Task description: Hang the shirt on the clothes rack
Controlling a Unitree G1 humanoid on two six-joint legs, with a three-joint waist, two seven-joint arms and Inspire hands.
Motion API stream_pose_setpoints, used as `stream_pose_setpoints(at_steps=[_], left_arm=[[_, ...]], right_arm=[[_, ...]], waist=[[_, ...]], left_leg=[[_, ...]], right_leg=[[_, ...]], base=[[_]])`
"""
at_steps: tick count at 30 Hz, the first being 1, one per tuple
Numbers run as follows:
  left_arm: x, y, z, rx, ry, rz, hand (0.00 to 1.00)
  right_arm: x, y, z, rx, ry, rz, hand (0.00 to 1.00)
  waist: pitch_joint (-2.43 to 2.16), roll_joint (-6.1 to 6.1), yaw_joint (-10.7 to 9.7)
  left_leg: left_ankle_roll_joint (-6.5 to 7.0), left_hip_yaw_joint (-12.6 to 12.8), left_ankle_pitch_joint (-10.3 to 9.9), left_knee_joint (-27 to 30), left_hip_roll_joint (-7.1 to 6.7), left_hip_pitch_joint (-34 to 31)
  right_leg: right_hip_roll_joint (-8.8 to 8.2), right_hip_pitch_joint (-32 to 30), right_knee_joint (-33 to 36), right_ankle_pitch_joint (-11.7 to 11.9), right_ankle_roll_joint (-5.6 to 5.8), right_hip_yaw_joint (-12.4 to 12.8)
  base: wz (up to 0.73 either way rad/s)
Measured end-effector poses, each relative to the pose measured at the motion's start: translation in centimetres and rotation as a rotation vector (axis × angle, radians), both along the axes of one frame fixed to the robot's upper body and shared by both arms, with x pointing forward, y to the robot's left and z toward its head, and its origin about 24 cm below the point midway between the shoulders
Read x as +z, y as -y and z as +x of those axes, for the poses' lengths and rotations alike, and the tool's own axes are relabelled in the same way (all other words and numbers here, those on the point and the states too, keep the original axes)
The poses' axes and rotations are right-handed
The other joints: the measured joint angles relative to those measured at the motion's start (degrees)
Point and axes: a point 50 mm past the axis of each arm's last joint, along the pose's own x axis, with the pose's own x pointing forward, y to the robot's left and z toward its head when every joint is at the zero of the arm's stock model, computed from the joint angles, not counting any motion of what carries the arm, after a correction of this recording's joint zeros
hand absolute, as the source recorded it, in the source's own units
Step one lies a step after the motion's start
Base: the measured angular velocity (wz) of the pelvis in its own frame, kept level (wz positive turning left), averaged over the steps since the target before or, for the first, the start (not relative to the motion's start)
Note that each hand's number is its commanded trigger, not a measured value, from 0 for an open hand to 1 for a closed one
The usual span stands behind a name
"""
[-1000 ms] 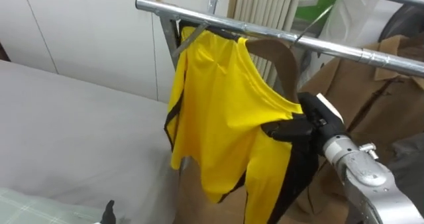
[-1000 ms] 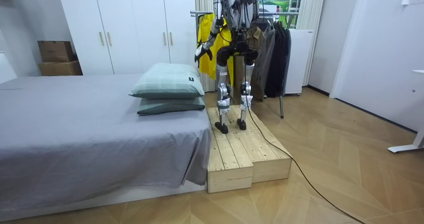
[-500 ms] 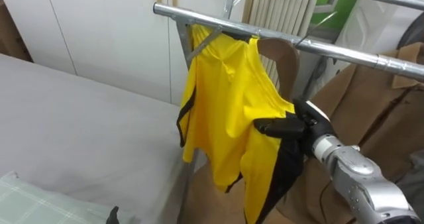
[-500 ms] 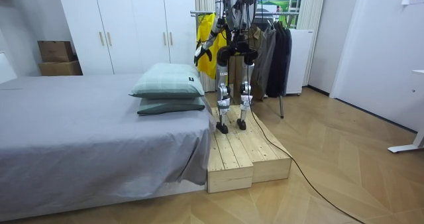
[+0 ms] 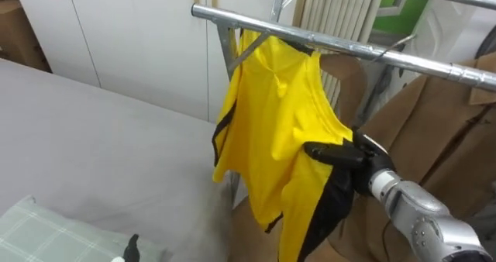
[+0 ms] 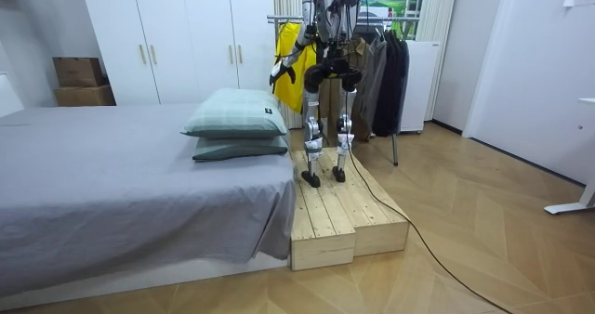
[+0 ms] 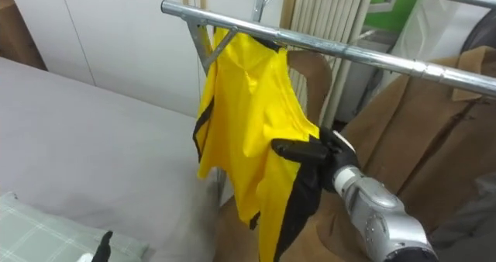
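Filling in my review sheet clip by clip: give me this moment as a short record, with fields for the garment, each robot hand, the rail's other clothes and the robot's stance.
garment: yellow shirt with black trim, hanging from the metal rail
right robot hand: pinching the shirt's edge, thumb on the front
left robot hand: low at the robot's side, idle
also on rail: brown coat
stance: upright on the wooden platform beside the bed, facing the rail

Smooth yellow cloth shirt with slight sheen; glossy metal rail; matt brown cloth coat.
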Motion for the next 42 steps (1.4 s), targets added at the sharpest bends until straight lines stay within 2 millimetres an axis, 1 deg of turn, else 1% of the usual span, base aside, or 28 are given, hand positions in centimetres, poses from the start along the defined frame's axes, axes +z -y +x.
stream_pose_setpoints(at_steps=[2,5,9,10,12,16,21,22,23,24,25,27,30,31,35,38,40,42], left_arm=[[0.0,0.0,0.0,-0.001,0.000,-0.001,0.00],[0.0,0.0,0.0,0.000,-0.001,0.000,0.00],[-0.1,0.1,0.0,-0.002,-0.008,-0.004,0.00],[-0.1,0.1,0.0,-0.004,-0.009,-0.005,0.00],[-0.1,0.1,0.0,-0.005,-0.011,-0.004,0.00],[0.0,0.5,0.3,-0.017,-0.005,-0.016,0.00],[0.2,0.4,0.5,-0.016,0.004,-0.020,0.00],[0.2,0.4,0.5,-0.016,0.005,-0.019,0.00],[0.3,0.3,0.6,-0.017,0.006,-0.019,0.00],[0.3,0.3,0.7,-0.016,0.007,-0.023,0.00],[0.3,0.4,0.8,-0.017,0.010,-0.032,0.00],[0.4,0.4,0.8,-0.029,0.010,-0.038,0.00],[0.0,0.5,0.5,-0.046,-0.009,-0.033,0.00],[-0.1,0.6,0.4,-0.059,-0.020,-0.033,0.00],[-0.3,0.7,0.2,-0.075,-0.036,-0.034,0.00],[-0.3,0.7,0.3,-0.074,-0.034,-0.036,0.00],[-0.3,0.6,0.3,-0.083,-0.039,-0.046,0.00],[-0.2,0.6,0.3,-0.091,-0.037,-0.052,0.00]], right_arm=[[-0.6,0.3,-0.3,-0.035,-0.030,0.055,1.00],[-0.8,0.5,-0.3,-0.039,-0.037,0.053,1.00],[-1.0,0.6,-0.4,-0.045,-0.040,0.055,1.00],[-1.1,0.8,-0.5,-0.053,-0.044,0.054,1.00],[-1.3,0.9,-0.6,-0.059,-0.049,0.052,1.00],[-1.5,1.2,-0.7,-0.074,-0.058,0.044,1.00],[-1.8,1.4,-0.9,-0.073,-0.058,0.012,1.00],[-1.9,1.5,-1.0,-0.069,-0.063,-0.004,0.74],[-2.0,1.6,-1.0,-0.069,-0.066,-0.015,0.56],[-2.1,1.6,-1.1,-0.069,-0.066,-0.019,0.20],[-2.1,1.7,-1.1,-0.066,-0.066,-0.033,0.00],[-2.1,1.7,-1.1,-0.055,-0.065,-0.062,0.00],[-2.2,2.0,-1.1,-0.029,-0.077,-0.160,0.00],[-2.2,2.3,-1.2,-0.016,-0.084,-0.210,0.00],[-2.1,3.2,-1.3,0.007,-0.098,-0.328,0.00],[-1.9,3.8,-1.3,0.007,-0.100,-0.409,0.00],[-1.2,3.8,-0.8,0.036,-0.087,-0.521,0.00],[-0.7,4.0,-0.5,0.061,-0.077,-0.613,0.00]], waist=[[0.01,0.49,-0.01],[-0.16,0.81,0.01],[-0.18,1.36,-0.21],[-0.23,1.47,-0.23],[-0.18,1.66,-0.19],[-0.22,1.71,-0.35],[-0.36,1.43,-1.03],[-0.46,1.28,-1.22],[-0.52,1.12,-1.40],[-0.50,1.03,-1.48],[-0.51,0.83,-1.67],[-0.51,0.48,-2.00],[-0.41,0.08,-2.25],[-0.35,-0.05,-2.69],[-0.09,-0.52,-2.88],[-0.17,-0.74,-2.82],[-0.16,-0.78,-2.82],[-0.18,-0.81,-2.99]], left_leg=[[0.00,-0.03,0.00,-0.01,0.00,0.04],[0.00,-0.02,0.00,-0.01,0.02,0.10],[0.00,-0.65,0.00,0.08,-0.08,0.26],[0.00,-0.76,0.00,0.07,-0.11,0.37],[0.00,-0.76,0.00,0.06,-0.14,0.65],[0.00,-1.23,0.00,0.17,-0.41,0.72],[0.05,-1.22,0.03,0.15,-0.71,0.94],[0.06,-1.29,0.03,0.06,-0.75,1.07],[0.06,-1.40,0.03,0.02,-0.75,1.12],[0.06,-1.40,0.03,0.01,-0.75,1.12],[0.06,-1.33,0.03,-0.05,-0.75,1.12],[0.06,-1.21,0.03,-0.26,-0.74,1.11],[0.06,-1.30,0.03,-0.56,-0.70,1.20],[0.07,-1.35,0.02,-0.55,-0.73,1.20],[0.07,-1.01,0.02,-0.55,-0.68,1.21],[0.07,-0.92,0.02,-0.54,-0.63,1.18],[0.08,-0.45,0.03,-0.55,-0.59,1.17],[0.08,-0.25,0.03,-0.53,-0.58,1.22]], right_leg=[[0.01,-0.02,0.02,0.00,0.00,0.04],[0.03,0.02,0.02,0.00,0.00,0.12],[-0.04,0.57,-0.13,0.00,0.00,-0.90],[-0.06,0.66,-0.16,0.00,0.00,-0.95],[-0.07,0.70,-0.21,-0.01,0.01,-0.97],[-0.19,1.11,-1.00,-0.05,0.04,-1.11],[-0.38,1.55,-0.97,-0.15,0.21,-1.34],[-0.42,1.60,-0.96,-0.18,0.28,-1.31],[-0.42,1.61,-0.95,-0.19,0.29,-1.31],[-0.42,1.62,-0.95,-0.19,0.29,-1.31],[-0.41,1.64,-0.94,-0.19,0.30,-1.26],[-0.40,1.72,-0.87,-0.20,0.31,-1.14],[-0.36,1.52,-0.76,-0.20,0.31,-1.08],[-0.37,1.49,-0.76,-0.19,0.31,-1.06],[-0.34,1.36,-0.55,-0.19,0.32,-0.77],[-0.33,0.52,-0.09,-0.22,0.32,-0.07],[-0.30,0.50,0.03,-0.24,0.32,0.52],[-0.30,0.43,0.06,-0.23,0.31,0.55]], base=[[0.00],[0.00],[0.09],[0.09],[0.02],[0.04],[0.01],[0.00],[-0.04],[-0.03],[0.00],[0.00],[-0.01],[-0.03],[-0.02],[-0.09],[-0.13],[-0.04]])
